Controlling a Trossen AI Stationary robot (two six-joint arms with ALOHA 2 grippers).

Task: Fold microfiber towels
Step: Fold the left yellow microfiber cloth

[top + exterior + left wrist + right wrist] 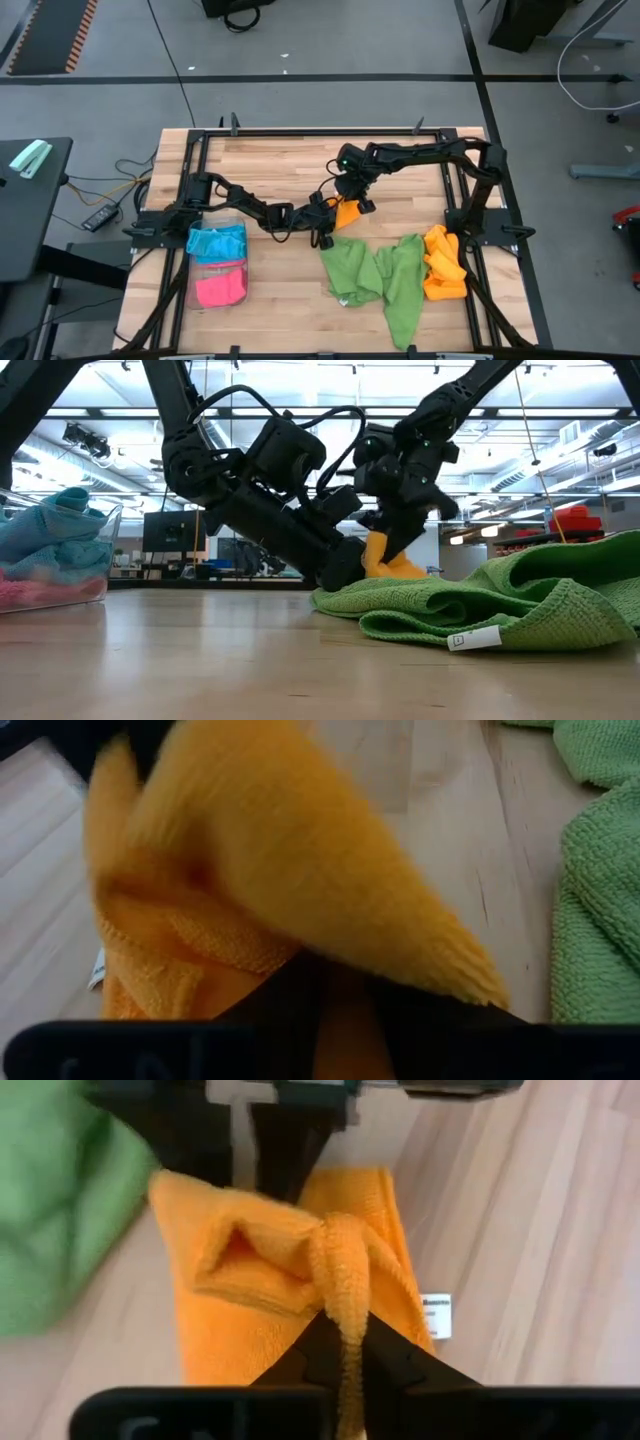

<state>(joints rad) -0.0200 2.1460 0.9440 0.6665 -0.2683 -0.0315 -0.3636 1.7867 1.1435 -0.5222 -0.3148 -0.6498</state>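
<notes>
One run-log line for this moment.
left hand: gripping orange towel | right hand: pinching same towel's fold | green towels: unfolded

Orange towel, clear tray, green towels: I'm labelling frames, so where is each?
Orange towel (290, 1250): right wrist view, on its bunched upper fold.
Clear tray (192, 292): high view, on its left wall.
Green towels (352, 268): high view, middle of the left one.

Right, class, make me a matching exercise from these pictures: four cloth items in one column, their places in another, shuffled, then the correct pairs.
Things:
1. orange towel
2. blue towel
3. green towels
4. orange pile

Places:
A. spread on the table's near side
B. heaped by the table's right edge
C. pinched between both grippers at mid-table
D. in the clear tray, above a pink one

Pairs: 1-C, 2-D, 3-A, 4-B
</notes>
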